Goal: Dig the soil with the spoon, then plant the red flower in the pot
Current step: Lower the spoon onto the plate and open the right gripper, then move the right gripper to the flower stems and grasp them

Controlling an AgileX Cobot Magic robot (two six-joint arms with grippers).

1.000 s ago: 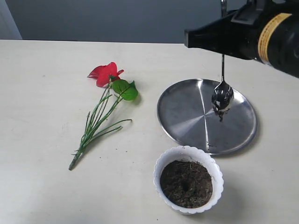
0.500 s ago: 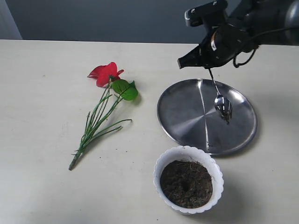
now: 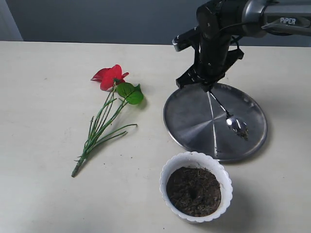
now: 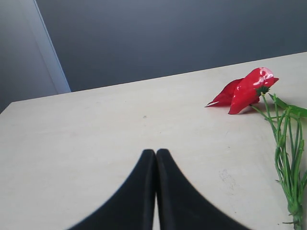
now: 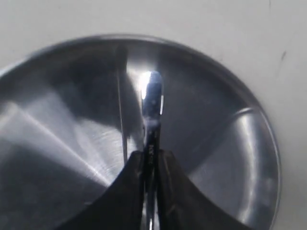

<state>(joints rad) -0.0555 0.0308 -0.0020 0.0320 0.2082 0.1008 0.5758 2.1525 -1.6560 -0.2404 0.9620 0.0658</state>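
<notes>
My right gripper (image 3: 208, 86) (image 5: 150, 154) is shut on the handle of the spoon (image 3: 228, 116) (image 5: 151, 103). It slants down so the spoon's bowl, flecked with soil, rests on or just above the steel plate (image 3: 194, 116) (image 5: 230, 143). The white scalloped pot (image 3: 196, 187) stands in front of the plate, filled with dark soil (image 3: 193, 191) that has a small dent in the middle. Left of the plate the red flower (image 3: 110, 76) (image 4: 245, 88) lies flat on the table. My left gripper (image 4: 156, 152) is shut and holds nothing, hovering over bare table near the blooms; the exterior view does not show it.
The flower's green stems (image 3: 97, 131) (image 4: 288, 158) run toward the front left. The pale table (image 3: 43, 145) ends at a dark grey wall at the back.
The right arm has swung down and back over the plate, lowering the spoon from upright in the air to a slant with its bowl at the plate's right side.
</notes>
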